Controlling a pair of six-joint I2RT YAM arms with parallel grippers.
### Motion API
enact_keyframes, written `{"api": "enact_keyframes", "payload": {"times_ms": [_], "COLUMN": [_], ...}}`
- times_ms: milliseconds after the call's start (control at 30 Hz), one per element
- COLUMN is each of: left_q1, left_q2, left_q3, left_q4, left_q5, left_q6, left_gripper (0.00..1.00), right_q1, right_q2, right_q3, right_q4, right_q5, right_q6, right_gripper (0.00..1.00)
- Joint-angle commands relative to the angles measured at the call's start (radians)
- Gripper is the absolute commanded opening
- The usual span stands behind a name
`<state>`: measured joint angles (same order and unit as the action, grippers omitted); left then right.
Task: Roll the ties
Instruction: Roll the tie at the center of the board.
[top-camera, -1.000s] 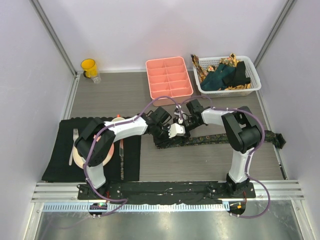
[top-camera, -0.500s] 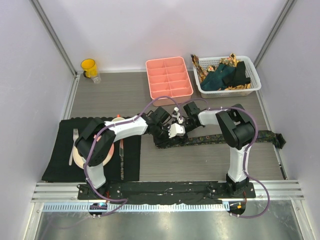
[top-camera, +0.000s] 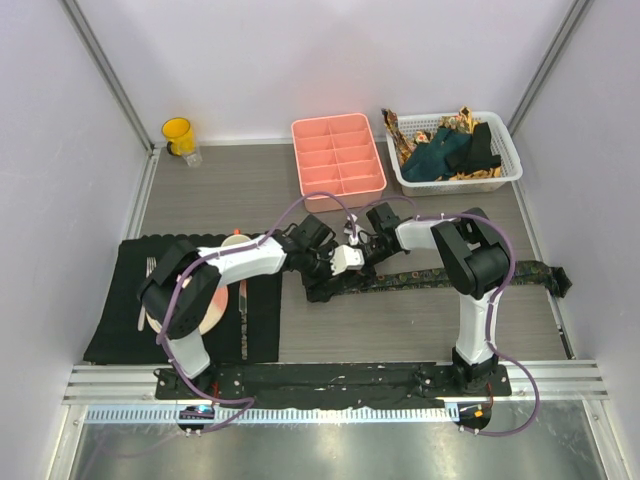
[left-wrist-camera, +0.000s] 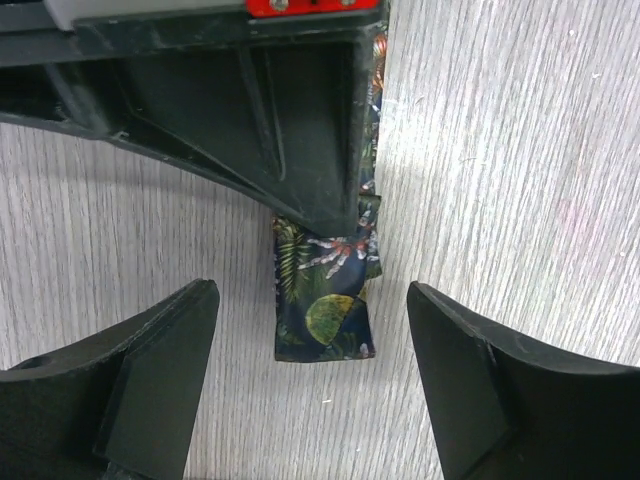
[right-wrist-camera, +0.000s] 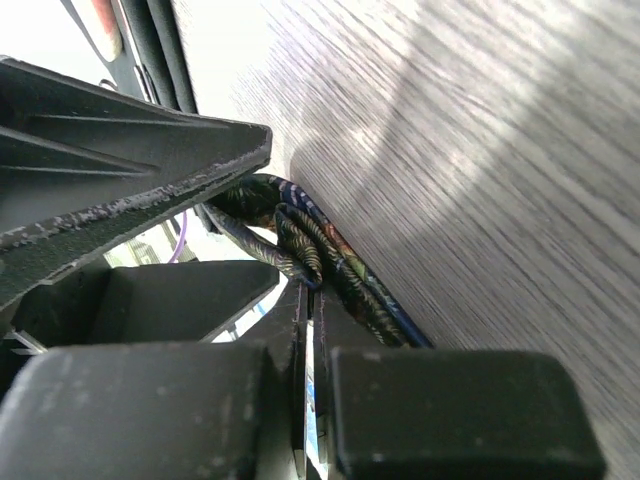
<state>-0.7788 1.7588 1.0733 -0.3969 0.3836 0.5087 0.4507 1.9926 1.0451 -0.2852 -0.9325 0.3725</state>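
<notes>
Shifted slightly leftward, the left fingers (left-wrist-camera: 160, 340) are held open astride the dark tie (left-wrist-camera: 322, 300)'s folded end, pinched by the right fingers (right-wrist-camera: 440, 400); rolling is barely started, so another turn is judged necessary.

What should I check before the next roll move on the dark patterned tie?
1. Left pincer open, straddling the end of the dark patterned tie: ok.
2. Tie end touching neither left finger: ok.
3. Right pincer shut on the folded tie: ok.
4. Rest of the tie lying flat and straight on the table: ok.
5. Tightness of the fold so far: cannot tell, the right pincer covers it.
</notes>
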Motion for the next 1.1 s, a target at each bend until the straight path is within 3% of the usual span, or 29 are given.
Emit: {"api": "enact_keyframes", "payload": {"times_ms": [0,200,400,600,667,800,900,1067], "left_q1": [-0.010,-0.033,-0.034,-0.033,-0.034,-0.013,0.021,0.047], "left_q2": [0.007,0.047,0.070,0.054,0.054,0.021,-0.024,-0.051], "left_q3": [0.025,0.040,0.050,0.033,0.036,0.016,-0.004,-0.019], "left_q4": [0.036,0.044,0.020,-0.008,-0.022,-0.014,-0.007,-0.016], "left_q5": [-0.017,-0.049,-0.089,-0.074,-0.069,-0.052,-0.029,0.006], "left_q6": [0.027,0.056,0.047,0.065,0.067,0.053,0.053,0.074], "left_gripper": [0.81,0.78,0.47,0.30,0.32,0.60,0.67,0.67], "right_q1": [0.006,0.006,0.008,0.006,0.008,0.006,0.006,0.006], "right_q2": [-0.011,-0.026,-0.040,-0.014,0.000,0.026,0.043,0.049], "right_q3": [0.041,0.046,0.043,0.075,0.087,0.104,0.113,0.107], "right_q4": [0.004,0.007,-0.002,-0.071,-0.083,-0.101,-0.126,-0.147], "right_q5": [-0.002,-0.020,-0.026,0.010,0.015,0.061,0.075,0.116], "right_q6": [-0.014,-0.012,-0.017,-0.050,-0.056,-0.082,-0.110,-0.153], "right_gripper": [0.01,0.01,0.01,0.01,0.01,0.01,0.01,0.01]}}
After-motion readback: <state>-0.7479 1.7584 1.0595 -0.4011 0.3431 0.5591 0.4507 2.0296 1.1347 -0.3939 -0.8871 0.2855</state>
